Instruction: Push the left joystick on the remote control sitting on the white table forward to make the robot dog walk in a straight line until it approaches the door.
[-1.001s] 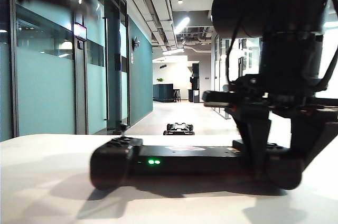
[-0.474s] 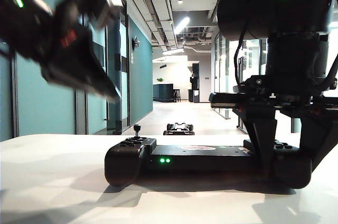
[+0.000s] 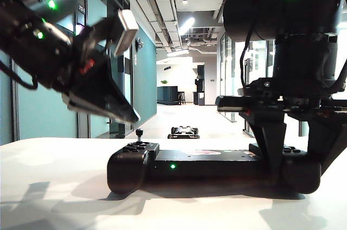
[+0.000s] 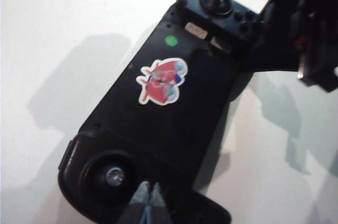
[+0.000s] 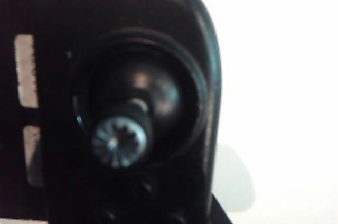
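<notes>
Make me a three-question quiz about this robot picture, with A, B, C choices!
1. Where is the robot dog?
A. on top of the remote control
B. on the hallway floor beyond it
C. in a gripper
2. What colour is the remote control's front light?
A. green
B. red
C. blue
3. How are the left gripper's fingers?
A. wide open
B. clamped on the robot dog
C. shut together

Answers:
1 B, it stands out on the hallway floor.
2 A, it glows green.
3 C, the tips meet, hovering near the left joystick, while the right gripper clamps the remote control's other end.
</notes>
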`<action>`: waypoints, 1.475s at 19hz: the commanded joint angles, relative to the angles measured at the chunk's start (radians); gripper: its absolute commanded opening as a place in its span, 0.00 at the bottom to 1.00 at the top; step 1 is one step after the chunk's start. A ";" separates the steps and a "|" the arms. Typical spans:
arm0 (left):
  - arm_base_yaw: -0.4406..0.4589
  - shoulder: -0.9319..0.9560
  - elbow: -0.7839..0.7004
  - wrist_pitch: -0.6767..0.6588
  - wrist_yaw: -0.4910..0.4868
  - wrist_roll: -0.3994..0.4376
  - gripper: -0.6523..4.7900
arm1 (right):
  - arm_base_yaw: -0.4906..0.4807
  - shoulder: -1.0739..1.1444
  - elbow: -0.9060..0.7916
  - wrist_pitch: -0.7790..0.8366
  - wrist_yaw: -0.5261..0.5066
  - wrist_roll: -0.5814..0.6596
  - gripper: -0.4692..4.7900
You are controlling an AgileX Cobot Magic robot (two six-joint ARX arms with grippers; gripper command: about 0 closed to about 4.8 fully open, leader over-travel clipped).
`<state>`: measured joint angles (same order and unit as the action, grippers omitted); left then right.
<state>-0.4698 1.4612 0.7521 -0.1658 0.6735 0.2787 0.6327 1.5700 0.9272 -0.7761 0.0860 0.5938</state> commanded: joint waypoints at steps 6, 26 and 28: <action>-0.001 0.073 0.002 0.079 0.027 0.001 0.11 | 0.000 -0.002 0.000 0.025 -0.010 0.000 0.47; -0.001 0.132 0.002 0.180 -0.007 -0.036 0.11 | 0.000 -0.002 0.000 0.025 -0.010 -0.001 0.46; -0.001 0.132 0.002 0.180 -0.006 -0.036 0.11 | 0.000 -0.002 0.000 0.025 -0.010 -0.001 0.47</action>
<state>-0.4702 1.5948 0.7521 0.0032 0.6712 0.2428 0.6319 1.5703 0.9272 -0.7673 0.0872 0.5953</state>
